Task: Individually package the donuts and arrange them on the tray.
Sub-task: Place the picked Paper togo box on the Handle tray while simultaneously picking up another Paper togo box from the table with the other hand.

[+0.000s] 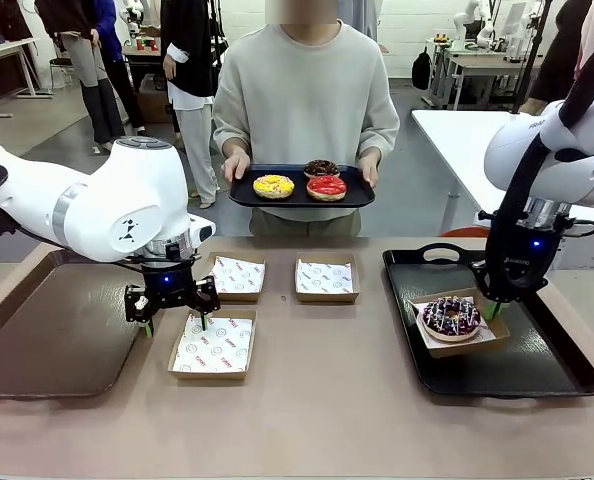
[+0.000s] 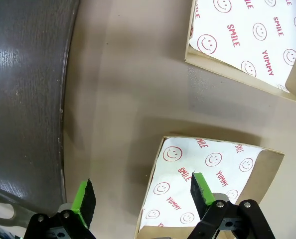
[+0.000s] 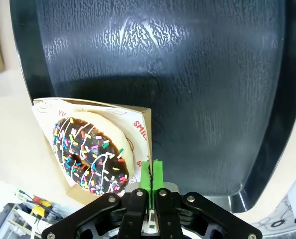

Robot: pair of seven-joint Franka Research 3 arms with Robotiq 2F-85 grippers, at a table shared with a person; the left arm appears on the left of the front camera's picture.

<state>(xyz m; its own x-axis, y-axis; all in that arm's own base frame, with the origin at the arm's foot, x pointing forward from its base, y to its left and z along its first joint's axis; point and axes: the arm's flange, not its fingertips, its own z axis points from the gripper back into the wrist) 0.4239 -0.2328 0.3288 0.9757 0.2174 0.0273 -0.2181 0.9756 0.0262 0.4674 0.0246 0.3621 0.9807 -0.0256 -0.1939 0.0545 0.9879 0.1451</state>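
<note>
Closest to the front camera lies the near box (image 1: 212, 345), empty but for its printed paper. Your left fingers (image 1: 175, 323) hang spread wide across its left wall, one pad over the paper and one outside, holding nothing.

By my reckoning you are about a quarter through. One donut is packaged: the sprinkled donut (image 1: 450, 316) lies flat in its own box on the black tray (image 1: 537, 370), well right of the near box. Your right fingers (image 1: 492, 310) are pressed together at that box's edge. Whether they pinch the cardboard I cannot tell.

Three remain. Beyond the near box, across the table (image 1: 327, 410), a person holds a small tray (image 1: 247, 196) carrying the yellow donut (image 1: 273, 186), red donut (image 1: 326, 186) and chocolate donut (image 1: 321, 168). Two spare boxes (image 1: 238, 277) sit just behind the near box, both empty, so you have three boxes for three donuts.

From the right wrist, the sprinkled donut (image 3: 90, 154) shows dark icing, coloured sprinkles, thin white drizzle and pale sides. It looks intact and fills most of its box.
</note>
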